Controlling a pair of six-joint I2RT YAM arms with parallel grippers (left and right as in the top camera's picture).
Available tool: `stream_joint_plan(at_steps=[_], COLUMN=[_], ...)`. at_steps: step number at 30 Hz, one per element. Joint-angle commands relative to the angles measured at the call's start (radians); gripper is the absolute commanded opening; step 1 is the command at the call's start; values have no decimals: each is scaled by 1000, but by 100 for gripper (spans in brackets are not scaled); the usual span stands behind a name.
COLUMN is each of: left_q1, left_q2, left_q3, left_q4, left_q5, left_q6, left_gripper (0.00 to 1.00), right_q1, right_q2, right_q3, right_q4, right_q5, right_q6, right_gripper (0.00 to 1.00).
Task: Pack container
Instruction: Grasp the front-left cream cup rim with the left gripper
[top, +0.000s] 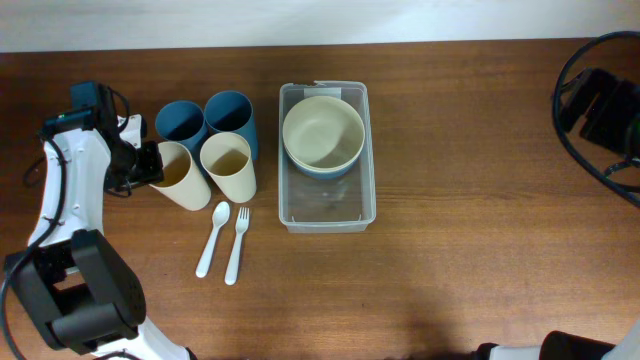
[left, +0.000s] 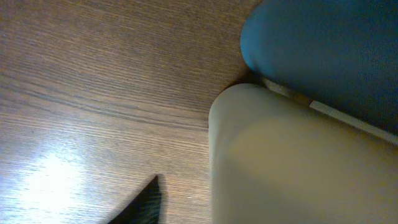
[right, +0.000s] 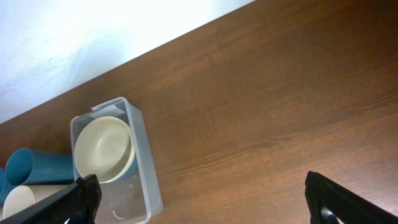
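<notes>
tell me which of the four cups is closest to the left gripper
The leftmost cream cup: the left gripper is right beside it, while the other cream cup and both blue cups stand farther off.

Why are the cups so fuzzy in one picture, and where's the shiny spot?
Left wrist view: the cream cup and blue cup sit close to the lens and blur; glare whitens the table at lower left. Overhead view: sharp, evenly lit. Right wrist view: the pale background is washed out.

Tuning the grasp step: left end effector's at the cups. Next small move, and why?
Likely finish closing the left end effector on the leftmost cream cup, then lift it: the gripper is already closing at that cup, and the container has bare floor.
</notes>
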Motion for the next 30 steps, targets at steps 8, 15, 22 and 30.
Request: stream_joint_plan(at_steps=[8, 15, 22, 30], left_q1=[3, 2, -34, -230], left_q2=[-9, -65, -162, -246], left_q3=[16, 114, 352, 598], left_q4=[-69, -176, -342, -498], left_q5=[-7, -7, -7, -11], left_q6=[5, -10, -10, -34], left_gripper=[2, 2, 2, 2], right_q1=[-8, -8, -8, -8], right_q2=[2, 2, 2, 2], right_q3=[8, 8, 8, 8], right_q4=[3, 3, 3, 3], right_q5=[2, 2, 2, 2], right_q6=[-7, -7, -7, -7], right_gripper=[99, 99, 99, 99])
